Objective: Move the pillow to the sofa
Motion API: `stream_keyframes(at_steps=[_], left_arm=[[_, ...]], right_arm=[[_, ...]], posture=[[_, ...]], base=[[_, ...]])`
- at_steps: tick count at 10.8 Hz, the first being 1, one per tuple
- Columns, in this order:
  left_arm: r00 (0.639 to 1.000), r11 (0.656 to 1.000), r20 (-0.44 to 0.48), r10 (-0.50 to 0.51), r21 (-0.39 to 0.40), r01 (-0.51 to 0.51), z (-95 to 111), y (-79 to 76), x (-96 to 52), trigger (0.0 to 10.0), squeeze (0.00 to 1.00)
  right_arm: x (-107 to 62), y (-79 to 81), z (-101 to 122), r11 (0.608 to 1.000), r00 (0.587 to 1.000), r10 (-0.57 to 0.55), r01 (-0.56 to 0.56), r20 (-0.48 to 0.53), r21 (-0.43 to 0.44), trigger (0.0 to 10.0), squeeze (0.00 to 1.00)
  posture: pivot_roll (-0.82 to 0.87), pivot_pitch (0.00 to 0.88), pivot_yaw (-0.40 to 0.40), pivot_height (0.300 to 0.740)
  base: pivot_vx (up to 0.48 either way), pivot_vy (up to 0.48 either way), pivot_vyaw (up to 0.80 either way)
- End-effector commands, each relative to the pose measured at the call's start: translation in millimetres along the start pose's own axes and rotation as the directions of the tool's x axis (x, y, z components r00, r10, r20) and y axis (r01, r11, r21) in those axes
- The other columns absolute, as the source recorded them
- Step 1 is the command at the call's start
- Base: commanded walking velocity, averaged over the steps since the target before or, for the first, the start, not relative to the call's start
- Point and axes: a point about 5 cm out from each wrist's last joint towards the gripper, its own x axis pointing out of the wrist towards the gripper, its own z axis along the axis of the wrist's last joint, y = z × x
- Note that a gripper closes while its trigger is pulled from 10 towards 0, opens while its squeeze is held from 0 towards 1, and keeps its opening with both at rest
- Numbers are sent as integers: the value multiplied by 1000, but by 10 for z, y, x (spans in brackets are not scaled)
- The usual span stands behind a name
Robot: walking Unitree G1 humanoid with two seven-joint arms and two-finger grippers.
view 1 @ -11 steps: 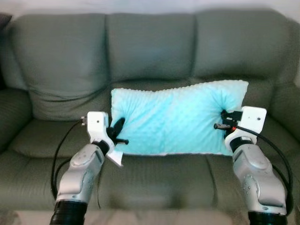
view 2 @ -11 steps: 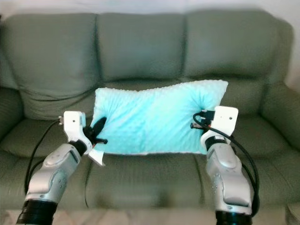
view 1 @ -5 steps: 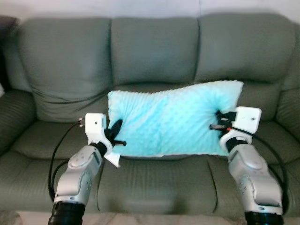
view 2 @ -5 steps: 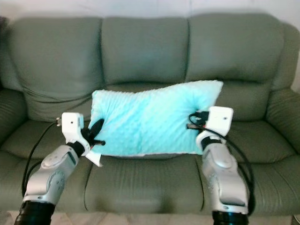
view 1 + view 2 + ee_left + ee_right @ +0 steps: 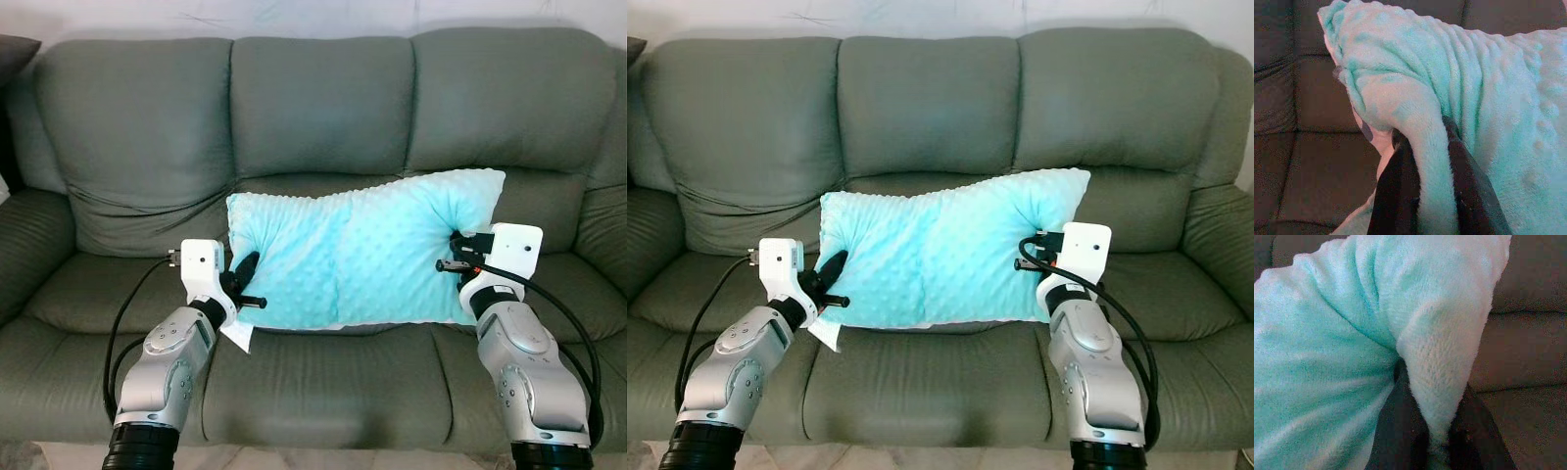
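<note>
Both grippers have a pinch on my pillow: left gripper clamped on its left edge, right gripper clamped on the right edge. It's stretched between them over the middle seat of the green sofa, upright and clear of the backrest.

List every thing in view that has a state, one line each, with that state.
pillow: held upright over the sofa seat, pinched at both ends, fabric bunched at each grip.
left end effector: shut on the pillow's left edge.
right end effector: shut on the pillow's right edge.
sofa: seat cushions bare below the pillow.
</note>
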Motion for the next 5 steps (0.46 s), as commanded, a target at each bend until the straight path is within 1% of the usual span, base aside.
stream_keyframes(at_steps=[1,3,4,5], left_arm=[[1000,1000,20,-20,11,20,64,-19,-7,10000,0],[999,1000,21,-24,11,24,65,-26,-6,10000,0],[1000,1000,15,-17,23,16,60,-26,-6,10000,0],[1000,1000,18,-1,16,1,56,-23,-10,10000,0]], right_arm=[[10,10,53,1000,1000,4,-4,20,0,10000,0],[7,10,50,1000,1000,3,-3,19,0,10000,0],[6,7,51,1000,1000,2,-2,19,-1,10000,0],[2,8,51,1000,1000,1,-1,19,-1,10000,0]], posture=[[-196,0,16,740],[-196,0,17,740],[-196,0,17,740],[-196,0,16,740]], base=[[289,0,0],[291,0,0],[247,0,0],[0,0,0]])
